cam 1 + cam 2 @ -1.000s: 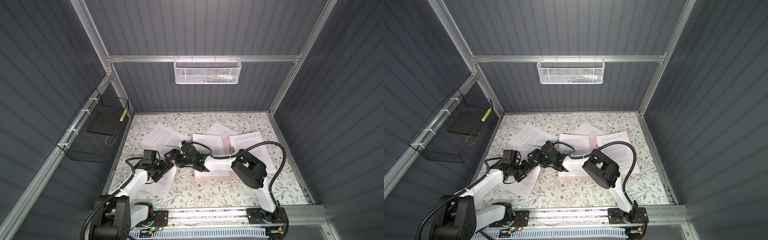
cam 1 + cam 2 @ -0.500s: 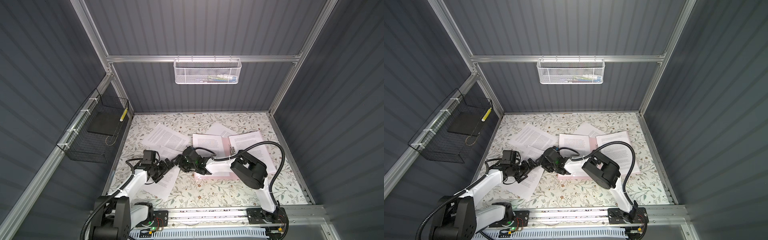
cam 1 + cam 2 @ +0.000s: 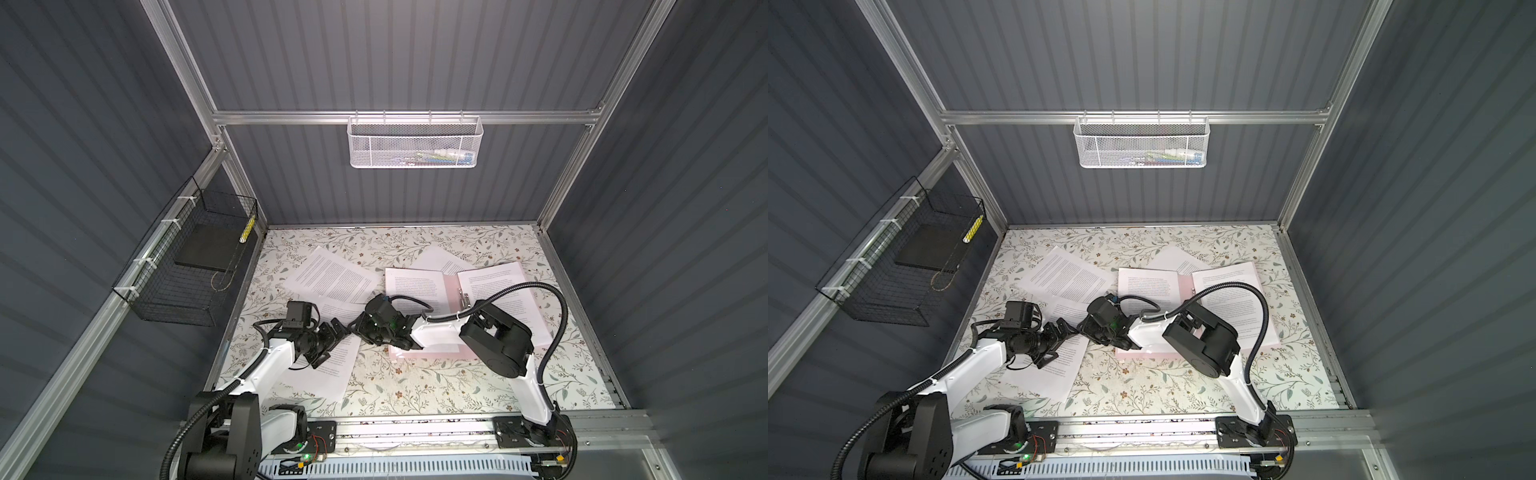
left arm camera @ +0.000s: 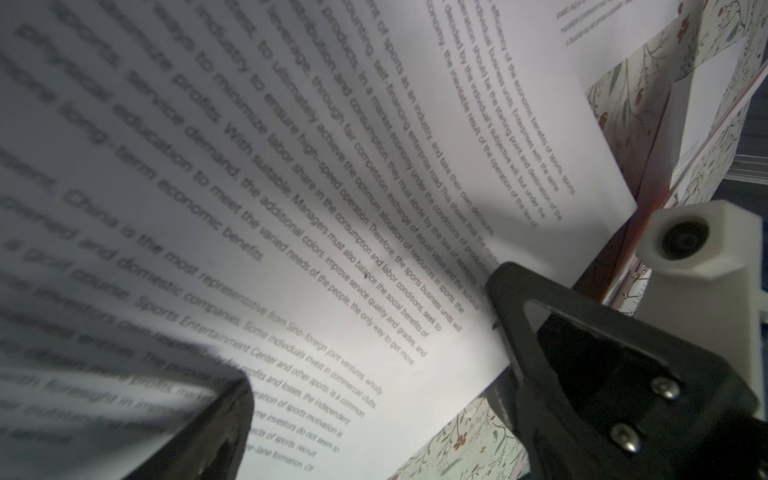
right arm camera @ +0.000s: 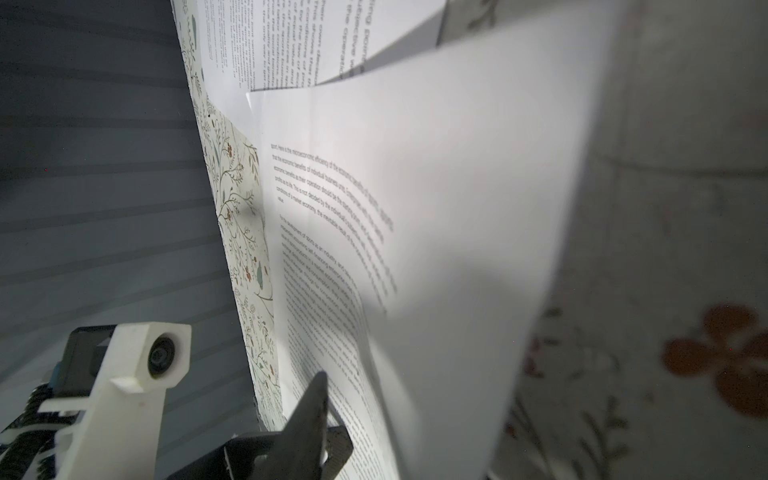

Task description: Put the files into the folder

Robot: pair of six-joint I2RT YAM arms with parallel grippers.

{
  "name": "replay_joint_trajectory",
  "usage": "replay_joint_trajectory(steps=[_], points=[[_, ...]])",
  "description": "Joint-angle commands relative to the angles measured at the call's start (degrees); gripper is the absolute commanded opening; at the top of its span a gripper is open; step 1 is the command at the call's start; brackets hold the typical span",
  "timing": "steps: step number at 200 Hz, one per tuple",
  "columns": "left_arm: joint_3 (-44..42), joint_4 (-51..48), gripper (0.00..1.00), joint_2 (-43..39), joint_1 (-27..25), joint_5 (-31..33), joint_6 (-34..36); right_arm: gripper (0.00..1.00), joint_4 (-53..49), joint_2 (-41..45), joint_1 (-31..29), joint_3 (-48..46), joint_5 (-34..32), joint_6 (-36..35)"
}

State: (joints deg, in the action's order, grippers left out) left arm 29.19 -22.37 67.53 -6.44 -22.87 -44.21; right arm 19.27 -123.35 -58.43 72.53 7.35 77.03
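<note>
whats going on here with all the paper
Two robot arms are filing white printed paper sheets into a pale pink card folder, open on the floral table with sheets on both halves. Both grippers meet at one loose sheet left of it: the left gripper is open over it, the right gripper is at its lifted edge; grip unclear.

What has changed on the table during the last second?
The right gripper moved toward the robot's side, down to the sheet under the left gripper; a grip cannot be confirmed. The left gripper stayed open; the folder and other sheets stayed in place.
</note>
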Motion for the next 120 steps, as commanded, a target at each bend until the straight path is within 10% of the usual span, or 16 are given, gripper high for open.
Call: replay_joint_trajectory(steps=[1, 54, 86, 120], points=[[-0.38, -3.42, 1.00, 0.95, -0.16, -2.05, -0.56, 0.27, 0.50, -0.98, -0.36, -0.13, 0.40, -0.99], [8.29, -9.72, 1.00, -1.50, 0.80, -2.40, 2.63, 0.00, -0.68, 0.86, -0.97, 1.21, -0.09, -5.02], [17.93, -16.26, 1.00, -4.24, 2.28, -2.44, 6.41, 0.00, -5.40, 5.59, -0.76, 1.95, -0.22, -12.23], [29.03, -21.64, 1.00, -6.44, 2.33, -3.05, 12.12, 0.00, -14.42, 13.37, 4.10, 3.26, 13.95, -24.56]])
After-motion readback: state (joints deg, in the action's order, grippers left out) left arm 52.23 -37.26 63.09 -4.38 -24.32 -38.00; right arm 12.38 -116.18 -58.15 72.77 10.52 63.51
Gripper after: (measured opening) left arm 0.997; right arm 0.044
